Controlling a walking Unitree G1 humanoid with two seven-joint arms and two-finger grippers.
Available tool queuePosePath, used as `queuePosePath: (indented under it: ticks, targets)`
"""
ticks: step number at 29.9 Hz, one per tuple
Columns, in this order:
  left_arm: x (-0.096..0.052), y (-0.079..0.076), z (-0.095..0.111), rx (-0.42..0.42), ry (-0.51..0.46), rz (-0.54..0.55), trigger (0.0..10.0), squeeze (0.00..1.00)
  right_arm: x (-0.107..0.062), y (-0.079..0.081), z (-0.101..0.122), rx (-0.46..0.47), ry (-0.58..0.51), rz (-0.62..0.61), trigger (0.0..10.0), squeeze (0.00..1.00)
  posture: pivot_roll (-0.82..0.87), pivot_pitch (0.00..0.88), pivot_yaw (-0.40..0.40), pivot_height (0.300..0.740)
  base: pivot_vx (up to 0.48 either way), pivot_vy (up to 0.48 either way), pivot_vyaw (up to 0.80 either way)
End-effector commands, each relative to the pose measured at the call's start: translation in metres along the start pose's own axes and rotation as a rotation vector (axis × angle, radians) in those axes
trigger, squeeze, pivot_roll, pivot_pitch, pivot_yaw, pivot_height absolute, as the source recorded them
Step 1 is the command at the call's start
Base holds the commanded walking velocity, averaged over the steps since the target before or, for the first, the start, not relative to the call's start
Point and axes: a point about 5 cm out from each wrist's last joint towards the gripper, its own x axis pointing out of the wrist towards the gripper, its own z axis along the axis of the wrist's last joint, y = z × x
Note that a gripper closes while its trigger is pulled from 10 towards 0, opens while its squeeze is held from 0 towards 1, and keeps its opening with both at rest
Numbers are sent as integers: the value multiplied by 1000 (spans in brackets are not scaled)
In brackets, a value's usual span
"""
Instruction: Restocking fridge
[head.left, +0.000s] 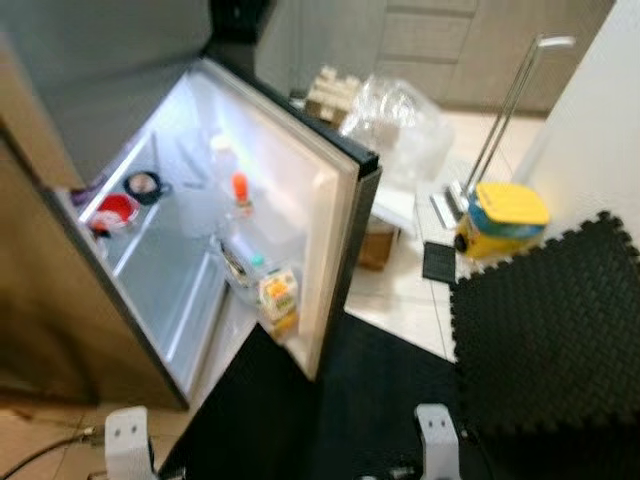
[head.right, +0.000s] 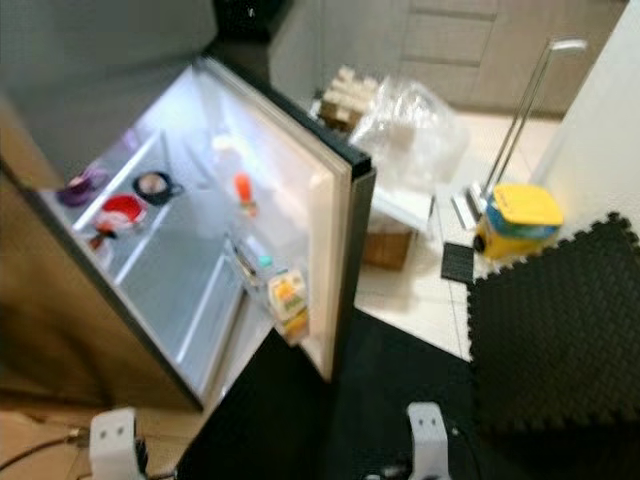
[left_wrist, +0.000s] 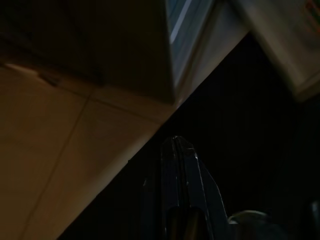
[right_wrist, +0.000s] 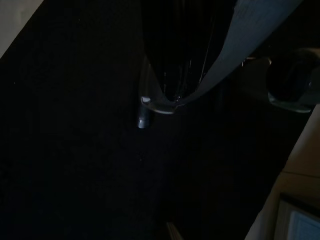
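**White-lit fridge, door swung open**

White interior of the fridge (head.left: 190, 250) glows ahead and to the robot's left, its door (head.left: 335, 250) standing wide. Door shelves hold a yellow-and-white carton (head.left: 278, 295) low down, an orange-capped bottle (head.left: 240, 190) above it and a pale bottle (head.left: 222, 155) higher still. A red bowl (head.left: 117, 210) and a dark cup (head.left: 145, 185) sit on a shelf inside; the right eye view adds a purple item (head.right: 78, 185) beside them.

Black foam mat (head.left: 550, 330) covers the floor to the right. Beyond it stand a yellow mop bucket (head.left: 505, 218), a clear plastic bag (head.left: 400, 125) and a cardboard box (head.left: 378, 245).

Left wrist view: left end effector (left_wrist: 179, 150), fingers pressed together, hanging over dark mat beside tan floor and the fridge's base. Right wrist view: very dark; right end effector (right_wrist: 172, 95) faint, spread cannot be told.
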Motion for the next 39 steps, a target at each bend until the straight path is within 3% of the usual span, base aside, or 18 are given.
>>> queuePosePath:
  ticks: [1, 3, 8, 18, 39]
  targets:
    - [0, -4, -4, 43, 35, -25, 10000, 0, -2, -1, -6, -3, 21, -8, 10000, 0, -78, 98, 3, 740, 0, 0, 0]
    - [4, -9, 1, 86, 22, -76, 10000, 0, -1, 4, -5, -32, 17, 14, 10000, 0, -79, 81, 11, 740, 0, 0, 0]
    - [7, -14, 6, 93, 16, -100, 10000, 0, 1, 7, -3, -49, 9, 32, 10000, 0, -80, 73, 14, 740, 0, 0, 160]
    - [10, -32, 6, 52, 28, -155, 10000, 0, 0, 1, -1, -53, 11, 25, 10000, 0, -96, 68, -1, 740, 0, 0, 800]
    - [8, -38, 1, 56, 32, -179, 10000, 0, -1, 3, -6, -105, 25, 45, 10000, 0, -100, 72, 0, 740, 0, 0, 800]
